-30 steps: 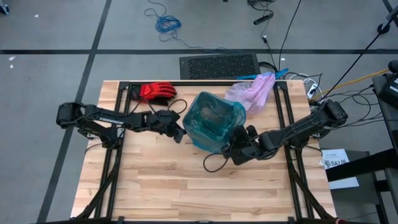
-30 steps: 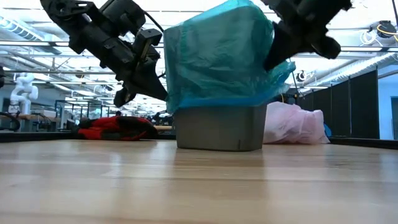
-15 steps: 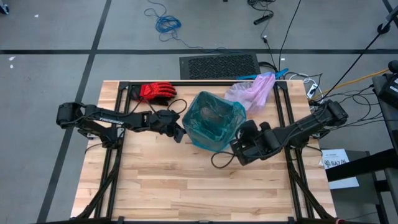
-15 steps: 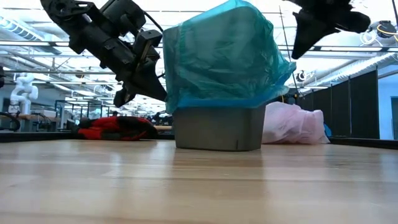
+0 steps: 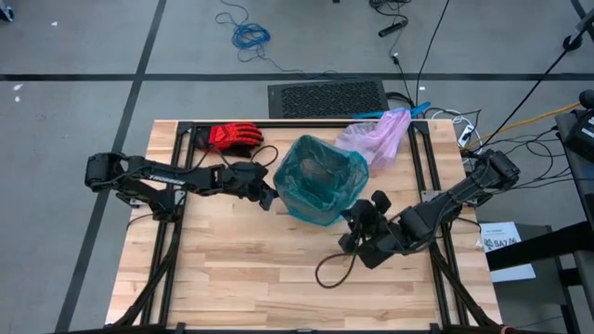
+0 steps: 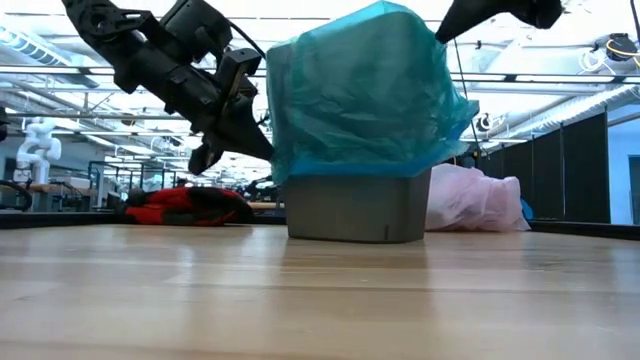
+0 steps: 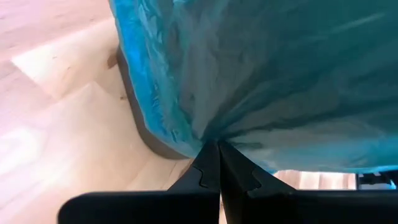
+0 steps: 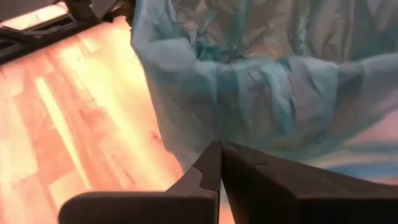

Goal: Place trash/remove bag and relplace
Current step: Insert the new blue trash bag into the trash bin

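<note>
Left jaws (image 7: 219, 163) pinch teal bag (image 5: 320, 181); right jaws (image 8: 221, 163) clenched, empty.

I see the bin (image 5: 320, 186) mid-table, a plastic bag (image 5: 325, 176) draped over it. The glove (image 5: 232, 136) lies behind-left of it; the bag (image 5: 379, 137) lies behind-right.

Bare table (image 5: 251, 269) in front lies open; red glove (image 5: 232, 136) and pink bag (image 5: 380, 134) crowd the back.
</note>
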